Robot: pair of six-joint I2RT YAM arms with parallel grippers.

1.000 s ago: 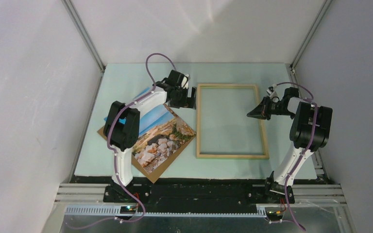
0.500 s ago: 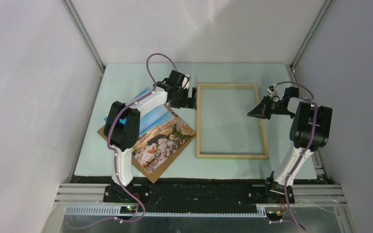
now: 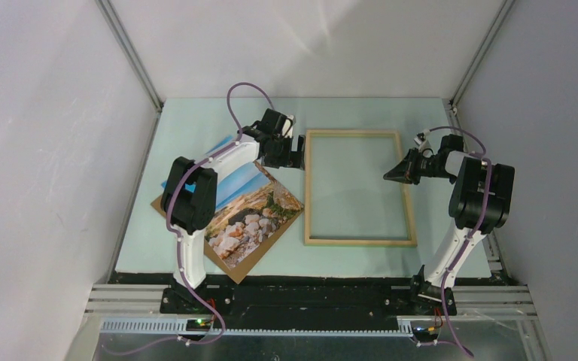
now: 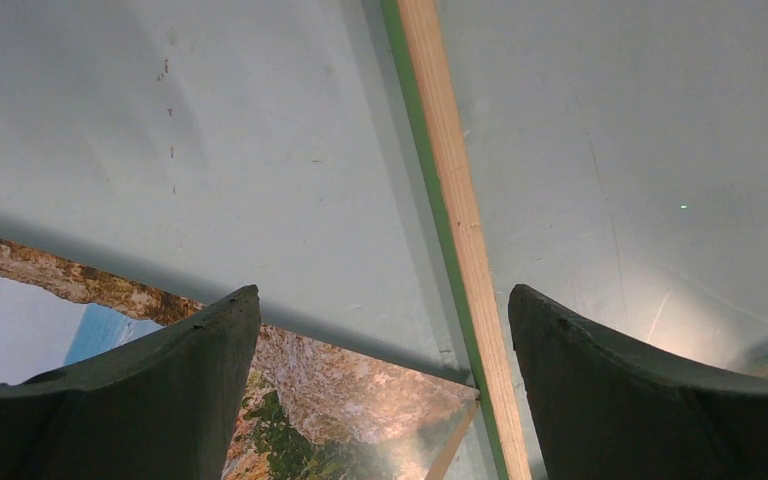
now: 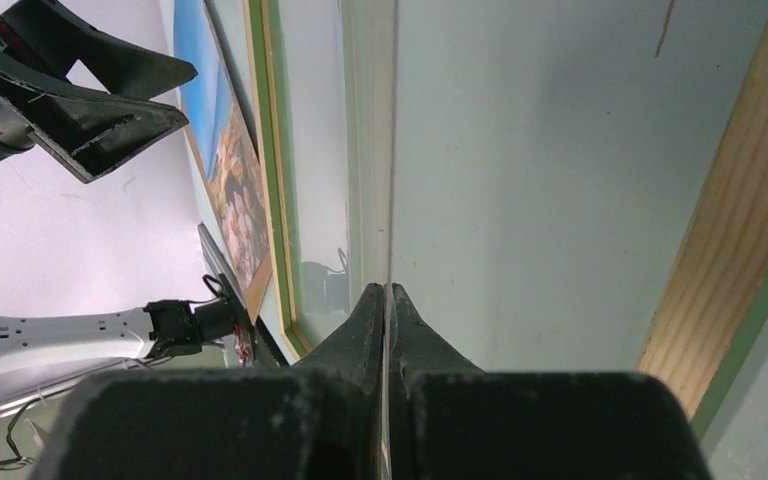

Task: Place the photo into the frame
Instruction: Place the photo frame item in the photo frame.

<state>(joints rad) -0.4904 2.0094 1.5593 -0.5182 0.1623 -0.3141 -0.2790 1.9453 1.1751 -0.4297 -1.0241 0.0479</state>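
The frame (image 3: 358, 241) lies flat on the table (image 3: 196, 128), wood side up. The photo (image 3: 252, 214) lies askew just left of it, one corner near the left rail and partly under the left arm. The left gripper (image 3: 295, 153) hangs with jaws wide apart at that rail, and bare mat lies beyond it. The right gripper (image 3: 391, 174), pressed together, hangs inside the right rail. The left wrist view shows the rail's green edge (image 4: 455, 200). Only the right wrist view shows a thin line rising from the closed tips (image 5: 388, 290), possibly a clear sheet's edge.

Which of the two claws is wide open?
The left gripper, beside the frame, on its left rail, has its fingers spread apart; the right gripper is pinched shut near the right rail.
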